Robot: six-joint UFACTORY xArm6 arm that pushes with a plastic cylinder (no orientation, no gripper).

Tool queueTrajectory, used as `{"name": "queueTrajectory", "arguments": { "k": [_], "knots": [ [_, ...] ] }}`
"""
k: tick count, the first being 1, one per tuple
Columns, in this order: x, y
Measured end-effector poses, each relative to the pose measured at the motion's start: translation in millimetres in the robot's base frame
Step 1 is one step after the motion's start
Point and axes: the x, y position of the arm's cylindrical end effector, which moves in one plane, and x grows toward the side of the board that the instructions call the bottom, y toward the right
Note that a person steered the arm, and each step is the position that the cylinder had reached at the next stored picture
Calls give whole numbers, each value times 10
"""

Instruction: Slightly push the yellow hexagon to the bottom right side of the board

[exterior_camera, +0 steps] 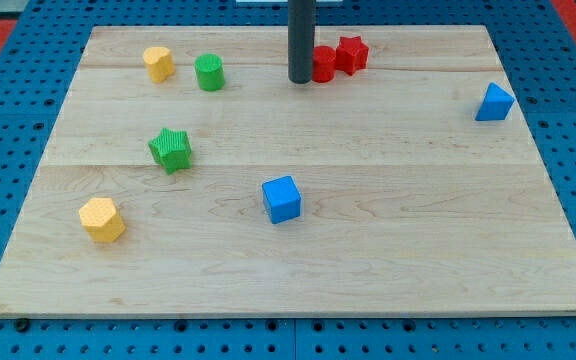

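Note:
The yellow hexagon [102, 219] lies near the view's lower left of the wooden board [368, 260]. My tip [300, 80] rests on the board near the view's top centre, far up and to the right of the hexagon. The tip stands just left of a red round block [324, 63], touching or nearly touching it. A red star [351, 53] sits right beside that red block.
A second yellow block [158, 62] and a green cylinder [209, 72] sit at the top left. A green star [171, 149] lies left of centre. A blue cube [282, 198] is near the middle. A blue block [493, 102] is at the right.

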Motion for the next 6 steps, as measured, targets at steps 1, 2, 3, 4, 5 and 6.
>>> {"name": "queueTrajectory", "arguments": {
  "k": [1,2,3,4,5,6],
  "knots": [
    [565,-379],
    [1177,-538],
    [1917,-594],
    [2522,-1125],
    [2640,-1928],
    [2430,-2540]
  ]
}}
